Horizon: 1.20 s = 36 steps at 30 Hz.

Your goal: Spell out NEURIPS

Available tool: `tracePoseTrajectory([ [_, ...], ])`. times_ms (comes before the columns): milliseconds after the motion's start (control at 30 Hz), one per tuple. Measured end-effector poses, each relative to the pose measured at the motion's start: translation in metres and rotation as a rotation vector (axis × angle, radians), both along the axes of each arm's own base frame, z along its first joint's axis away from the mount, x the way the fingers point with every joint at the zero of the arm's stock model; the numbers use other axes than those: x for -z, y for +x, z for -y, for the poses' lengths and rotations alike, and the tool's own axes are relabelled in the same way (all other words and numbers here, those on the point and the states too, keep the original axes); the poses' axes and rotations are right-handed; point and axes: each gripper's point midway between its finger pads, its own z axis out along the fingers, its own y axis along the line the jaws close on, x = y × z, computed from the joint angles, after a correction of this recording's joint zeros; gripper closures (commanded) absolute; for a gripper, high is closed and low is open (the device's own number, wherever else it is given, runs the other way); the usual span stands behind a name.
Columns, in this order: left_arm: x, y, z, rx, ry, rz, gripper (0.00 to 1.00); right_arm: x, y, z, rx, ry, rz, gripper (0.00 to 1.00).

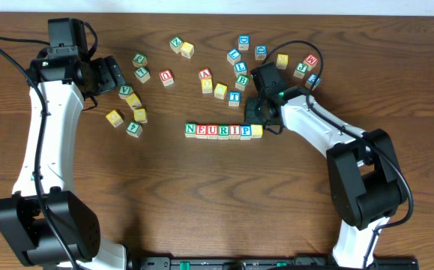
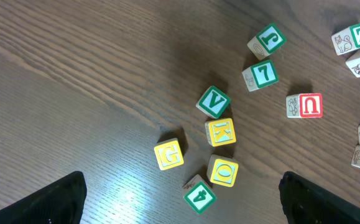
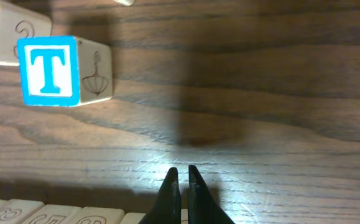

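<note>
A row of cubes lies mid-table and reads N, E, U, R, I, P. A yellow-topped cube touches its right end; its letter is too small to read. My right gripper hangs just behind that right end. In the right wrist view the right gripper is shut with nothing between its fingers, and the pale side faces of the row show along the bottom edge. At the far left my left gripper stands wide open. It is empty in the left wrist view, above loose cubes.
Loose cubes lie below the left gripper: green V, yellow K, yellow G, yellow O, green 4. A blue T cube sits to the left of the right gripper. More cubes are scattered along the back.
</note>
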Motion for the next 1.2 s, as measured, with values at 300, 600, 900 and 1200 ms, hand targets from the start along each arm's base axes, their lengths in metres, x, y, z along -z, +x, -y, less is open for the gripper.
tracePoseTrajectory([
  [300, 0.0, 0.0, 0.0, 0.0, 0.0, 0.0, 0.02, 0.002, -0.006, -0.002, -0.021, -0.002, -0.021, 0.99],
  [600, 0.0, 0.0, 0.0, 0.0, 0.0, 0.0, 0.03, 0.002, -0.009, -0.003, -0.024, 0.0, -0.031, 0.99],
  [900, 0.0, 0.0, 0.0, 0.0, 0.0, 0.0, 0.02, 0.003, -0.011, -0.002, -0.025, -0.001, -0.042, 0.99],
  [1200, 0.0, 0.0, 0.0, 0.0, 0.0, 0.0, 0.02, 0.004, -0.013, -0.001, -0.025, -0.005, -0.051, 0.99],
])
